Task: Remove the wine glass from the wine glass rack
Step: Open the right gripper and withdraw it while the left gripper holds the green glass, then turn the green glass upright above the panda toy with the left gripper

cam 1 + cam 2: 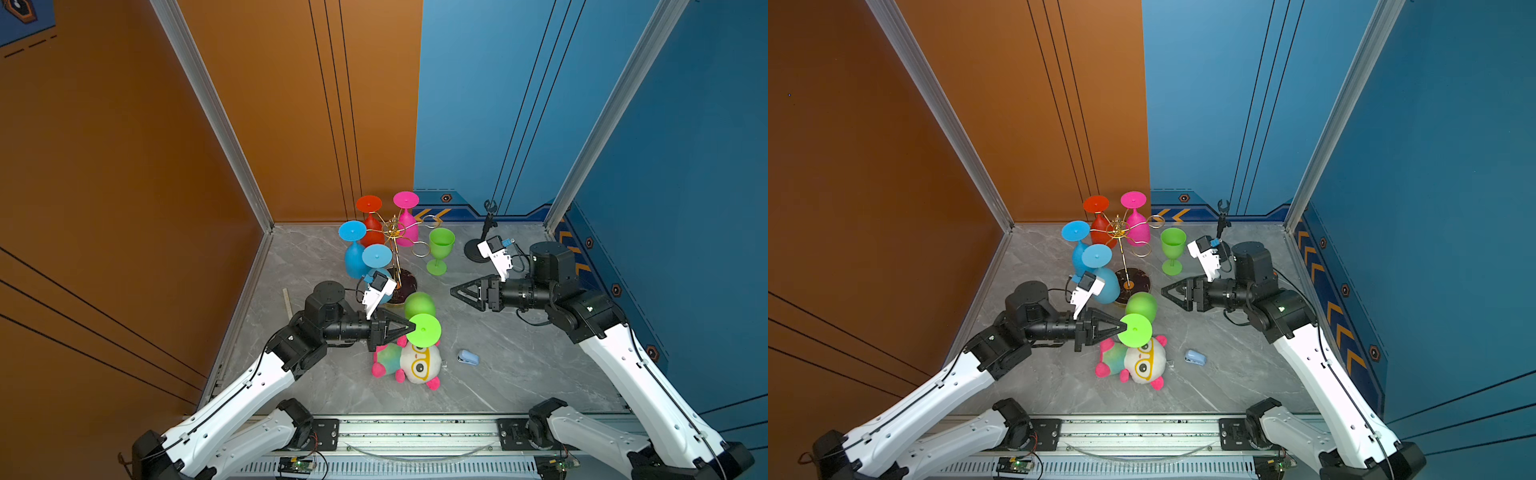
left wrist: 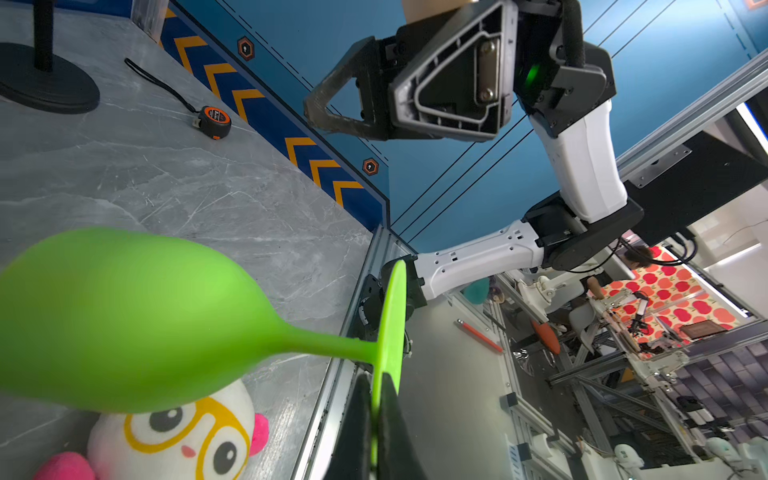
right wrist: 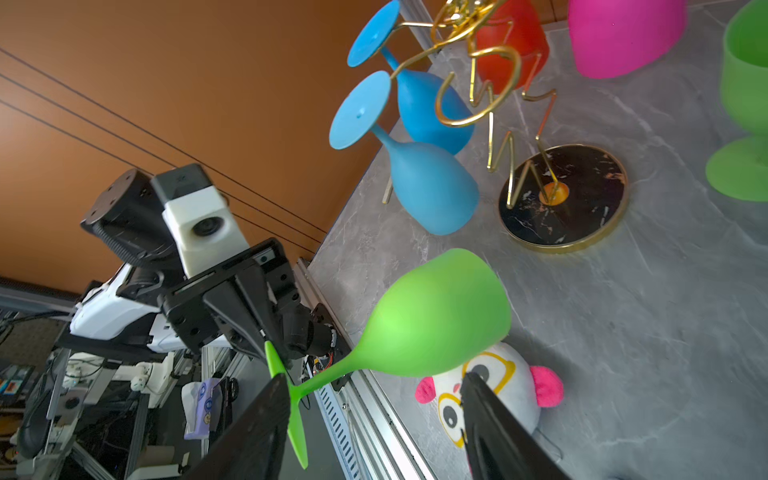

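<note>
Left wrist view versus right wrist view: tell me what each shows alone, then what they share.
Only the left wrist view: an orange-and-black tape measure and a black round-based stand. Only the right wrist view: the gold wire wine glass rack with blue plastic glasses hanging on it. Both: the bright green plastic wine glass, its foot pinched in the left tool, and a white plush toy with yellow spectacles.

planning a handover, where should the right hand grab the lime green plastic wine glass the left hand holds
Its thin stem, from the right arm's side: the left hand pinches only the foot at its edge, leaving the stem bare, and the bowl looks wide.
</note>
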Controlling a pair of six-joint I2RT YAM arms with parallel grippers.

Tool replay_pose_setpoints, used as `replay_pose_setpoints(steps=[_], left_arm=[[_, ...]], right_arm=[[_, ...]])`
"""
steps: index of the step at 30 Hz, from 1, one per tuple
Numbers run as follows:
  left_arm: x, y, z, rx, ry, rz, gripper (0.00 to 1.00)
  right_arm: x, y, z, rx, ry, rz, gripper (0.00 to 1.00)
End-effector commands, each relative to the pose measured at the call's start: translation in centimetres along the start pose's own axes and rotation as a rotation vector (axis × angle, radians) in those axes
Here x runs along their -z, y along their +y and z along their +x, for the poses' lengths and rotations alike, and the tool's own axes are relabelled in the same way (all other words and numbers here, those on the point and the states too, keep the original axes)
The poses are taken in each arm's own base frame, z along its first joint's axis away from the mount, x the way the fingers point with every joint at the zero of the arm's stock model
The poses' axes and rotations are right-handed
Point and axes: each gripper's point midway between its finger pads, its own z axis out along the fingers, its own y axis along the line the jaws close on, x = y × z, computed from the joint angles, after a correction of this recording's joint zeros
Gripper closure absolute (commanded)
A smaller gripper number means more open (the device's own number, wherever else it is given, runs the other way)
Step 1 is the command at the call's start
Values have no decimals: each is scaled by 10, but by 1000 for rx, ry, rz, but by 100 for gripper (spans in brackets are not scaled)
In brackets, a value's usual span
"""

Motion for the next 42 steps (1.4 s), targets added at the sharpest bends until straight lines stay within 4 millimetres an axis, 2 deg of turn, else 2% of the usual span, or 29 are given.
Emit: replay_pose_setpoints(steps=[1, 6, 13, 17, 22, 26, 32, 42], left_arm=[[8, 4, 4, -208, -28, -102, 100], [15, 15, 24, -405, 29, -237, 100], [10, 26, 49, -633, 150, -330, 100], [2, 23, 60, -771, 203, -330, 100], [-8, 19, 74, -945, 274, -315, 100], [-13, 28, 81, -1085, 341, -378, 100], [-8, 49, 89, -1338, 465, -517, 100], [-3, 61, 93, -1584, 543, -635, 100]], right_arm=[[-2, -37, 6, -119, 23, 130, 32], [-10, -60, 5, -189, 58, 193, 31], [-18, -68, 0, -219, 92, 213, 30], [-20, -72, -4, -223, 102, 242, 30], [-26, -72, -7, -218, 132, 247, 30], [-35, -65, -6, -180, 177, 249, 30], [-45, -54, -5, -133, 229, 244, 31], [-56, -44, -5, -100, 291, 222, 35]])
